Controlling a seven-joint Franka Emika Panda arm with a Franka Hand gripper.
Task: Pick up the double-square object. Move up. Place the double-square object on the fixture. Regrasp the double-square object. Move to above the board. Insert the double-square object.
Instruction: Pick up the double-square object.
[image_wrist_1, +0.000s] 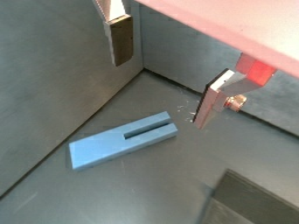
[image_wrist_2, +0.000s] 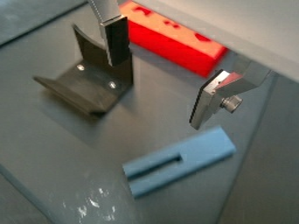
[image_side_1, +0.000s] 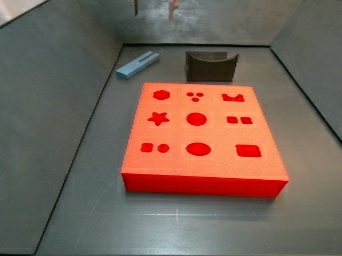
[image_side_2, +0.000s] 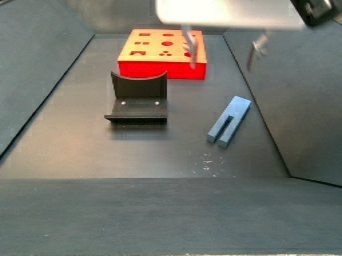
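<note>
The pincer (image_wrist_2: 158, 74) is held spread wide and empty above the grey tray floor (image_wrist_1: 70, 96), its two silver fingers (image_wrist_1: 208, 103) well apart with nothing between them. The double-square object (image_wrist_1: 124, 140), a pale blue-grey bar with a narrow slot cut along part of its length, is seen lying flat on the floor below the pincer, roughly beneath the gap between the fingers in both wrist views. It is judged that the pincer has been positioned over the bar, with the jaws wide enough to pass either side of it, so that a descent and a first grasp can follow; the pick-up is not yet done.

The fixture (image_wrist_2: 84, 80) is seen beside the pincer, just behind one finger in a wrist view, standing apart from the bar and unoccupied, presumably kept close so that the bar can be set down there for regrasping. The board (image_side_1: 201, 135) lies beyond the fixture, farther from the pincer, its cut-outs all unfilled.

No brand, label or readable writing can be made out on any item.
</note>
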